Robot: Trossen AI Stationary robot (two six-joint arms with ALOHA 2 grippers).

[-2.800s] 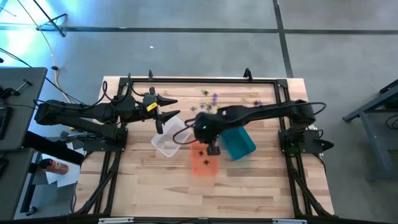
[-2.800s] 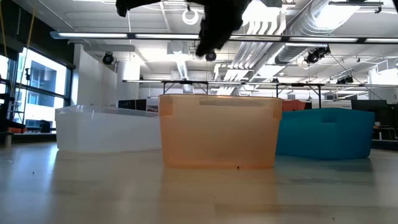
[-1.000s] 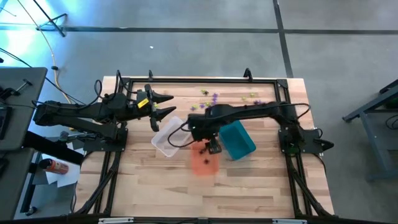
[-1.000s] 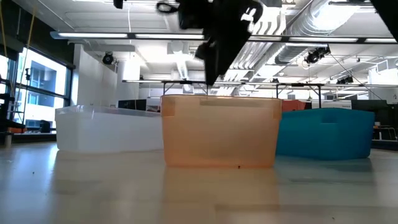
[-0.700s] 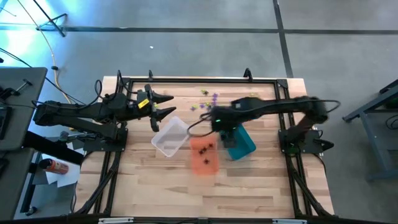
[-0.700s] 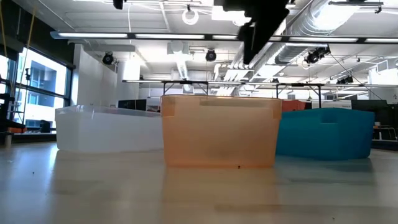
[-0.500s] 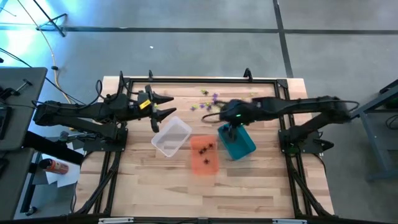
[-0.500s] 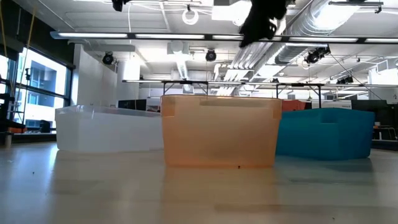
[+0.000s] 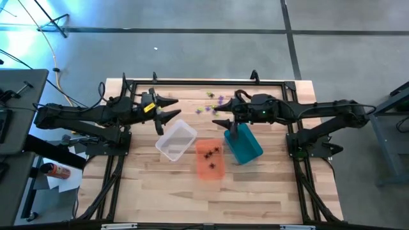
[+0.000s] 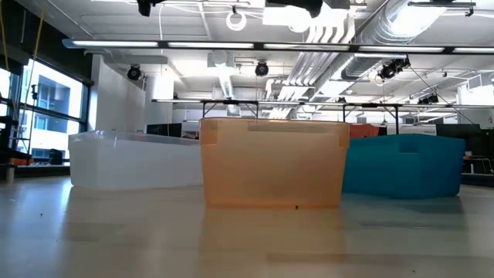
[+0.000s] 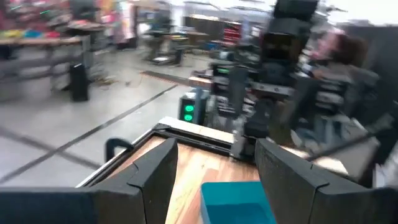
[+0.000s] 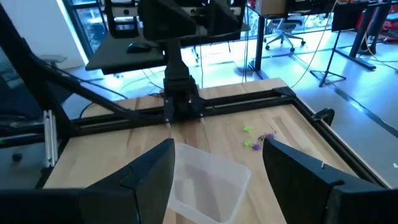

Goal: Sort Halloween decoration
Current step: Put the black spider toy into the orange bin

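Observation:
The Halloween decoration lies as small purple and green trinkets [image 9: 216,101] loose on the table's far side, also seen in the right wrist view as trinkets [image 12: 255,138]. A few black trinkets [image 9: 209,153] lie in the orange bin [image 9: 209,161]. My right gripper [image 9: 221,118] hangs in the air over the teal bin's [image 9: 246,145] far left corner, open and empty [image 12: 217,168], pointing toward the table's left. My left gripper [image 9: 171,108] hovers open and empty [image 11: 214,180] just beyond the clear bin [image 9: 176,142], pointing right.
The three bins stand side by side at the table's middle: the clear bin [image 10: 131,161], the orange bin [image 10: 274,162] and the teal bin [image 10: 401,164]. A black frame rail [image 9: 204,82] runs along the table's far edge. Bare wood lies on the near side.
My right gripper has risen from over the orange bin and swung toward the table's far edge, turning from pointing down to pointing level toward the left. It now hangs past the teal bin's far left corner. More of the black trinkets in the orange bin have come into sight.

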